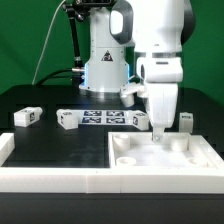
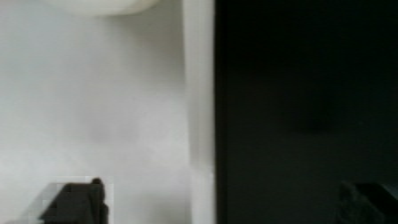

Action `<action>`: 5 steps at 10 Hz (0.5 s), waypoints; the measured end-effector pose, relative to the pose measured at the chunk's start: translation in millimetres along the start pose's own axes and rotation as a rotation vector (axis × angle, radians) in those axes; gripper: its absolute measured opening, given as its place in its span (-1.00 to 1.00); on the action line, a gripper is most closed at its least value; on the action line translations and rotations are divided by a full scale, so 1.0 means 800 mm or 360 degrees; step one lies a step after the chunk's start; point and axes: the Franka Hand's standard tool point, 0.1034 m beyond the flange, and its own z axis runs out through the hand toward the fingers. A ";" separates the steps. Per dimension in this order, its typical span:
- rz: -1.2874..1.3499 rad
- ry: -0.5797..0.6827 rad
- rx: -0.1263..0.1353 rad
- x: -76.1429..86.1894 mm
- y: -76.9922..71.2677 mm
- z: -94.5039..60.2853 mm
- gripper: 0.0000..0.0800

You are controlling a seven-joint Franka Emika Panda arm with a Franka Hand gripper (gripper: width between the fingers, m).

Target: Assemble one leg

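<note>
The leg (image 1: 138,121) lies loose near the desk's far edge; the gripper (image 1: 159,132) hovers beside, spread empty for grasping.

Blurred wrist view: the claw (image 2: 222,205) shows fingers (image 2: 75,203) apparently mostly cropped.

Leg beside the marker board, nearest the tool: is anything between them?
Nothing visible. The tool hangs open over the white panel near its far edge; the leg lies on the black table right beside it.
</note>
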 end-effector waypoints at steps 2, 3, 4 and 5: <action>0.0066 -0.0007 -0.0029 0.011 -0.017 -0.028 0.62; 0.0073 -0.0014 -0.0050 0.018 -0.021 -0.045 0.62; 0.0075 -0.0015 -0.0074 0.020 -0.024 -0.059 0.62; 0.0099 -0.0014 -0.0069 0.019 -0.025 -0.057 0.62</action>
